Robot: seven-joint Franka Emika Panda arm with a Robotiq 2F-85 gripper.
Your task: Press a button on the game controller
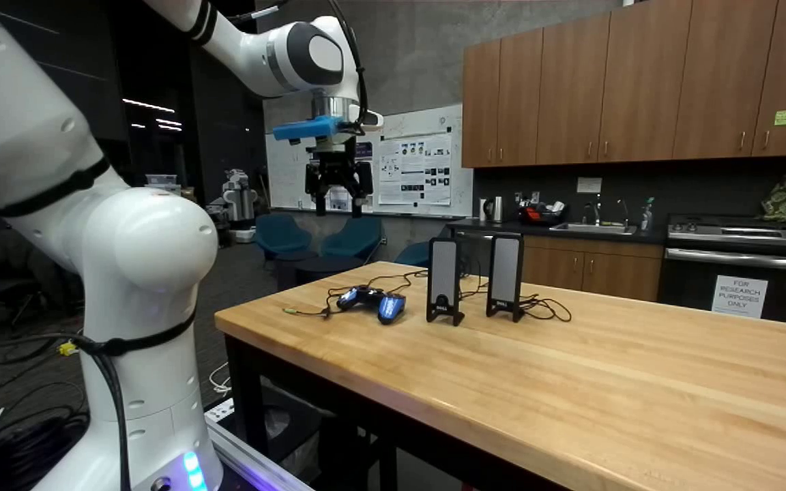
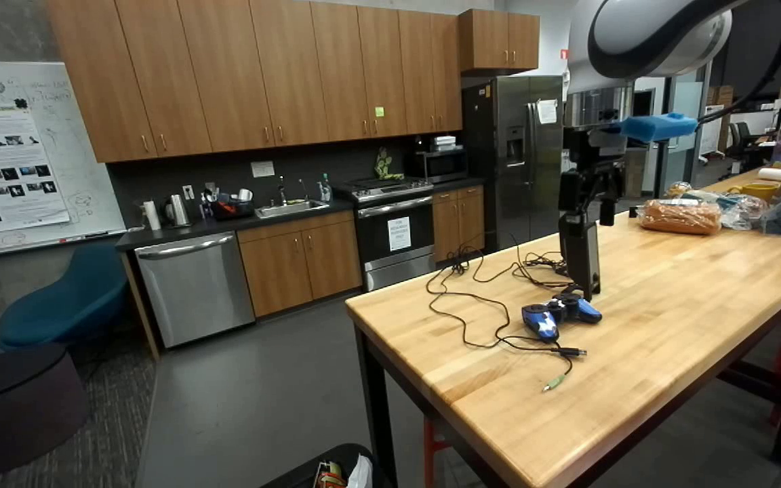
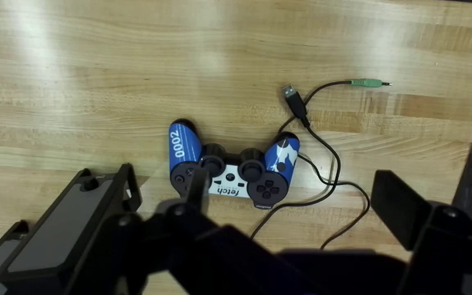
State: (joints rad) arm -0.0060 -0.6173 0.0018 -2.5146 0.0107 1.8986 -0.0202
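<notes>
On table point(image 3: 113, 98), game controller point(image 3: 231, 174) lengthwise across wrist view, grips point(image 3: 184, 143) toward top; gripper point(image 1: 338, 208) wide.

Seen in the wrist view, the game controller point(image 3: 232, 169) carries "0002" on a blue grip point(image 3: 183, 144), cross and circle symbols on its buttons point(image 3: 180, 179), and an upside-down "fetch robotics" on its white panel point(image 3: 230, 186). In an exterior view, "DELL" marks the lower fronts of two upright speakers point(image 1: 443, 273), while a paper sign point(image 1: 739, 296) on the oven point(image 1: 748, 257) reads "FOR RESEARCH PURPOSES ONLY."
</notes>
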